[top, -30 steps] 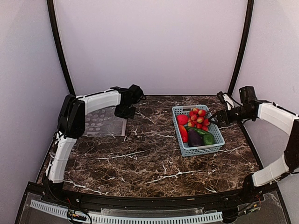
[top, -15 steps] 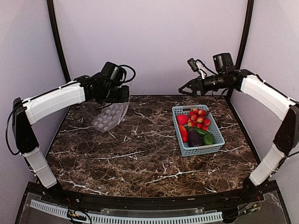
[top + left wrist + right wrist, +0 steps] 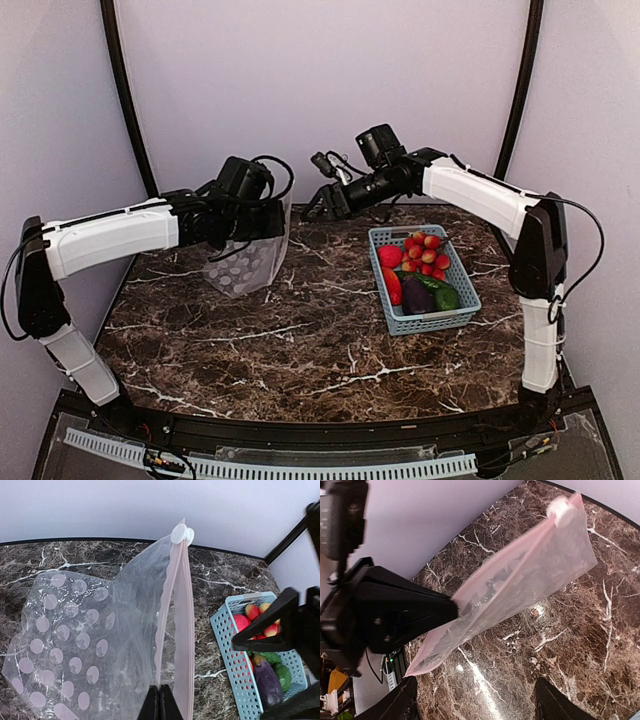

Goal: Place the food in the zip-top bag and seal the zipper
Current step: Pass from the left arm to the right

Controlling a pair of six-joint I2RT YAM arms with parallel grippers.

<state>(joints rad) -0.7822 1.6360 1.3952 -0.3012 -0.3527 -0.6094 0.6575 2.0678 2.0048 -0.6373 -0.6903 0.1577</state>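
Top external view: left gripper [image 3: 160, 702] pinches the zip-top bag [image 3: 243, 265] by its zipper [image 3: 182, 630], right gripper [image 3: 325, 203] hovers beside, fingers [image 3: 395, 705] wide — food [image 3: 418, 272] waits in the basket [image 3: 430, 325] — a mistimed grab could pull the mouth free.

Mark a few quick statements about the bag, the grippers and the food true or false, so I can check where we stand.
1. The left gripper is shut on the zipper edge of the zip-top bag. True.
2. All the food in view lies in the basket. True.
3. The right gripper grips a piece of the food. False: it is open and empty, up in the air beside the bag.
4. The bag lies flat on the table. False: it hangs from the left gripper, zipper edge uppermost.
5. The bag already has produce inside. False: nothing shows inside it.
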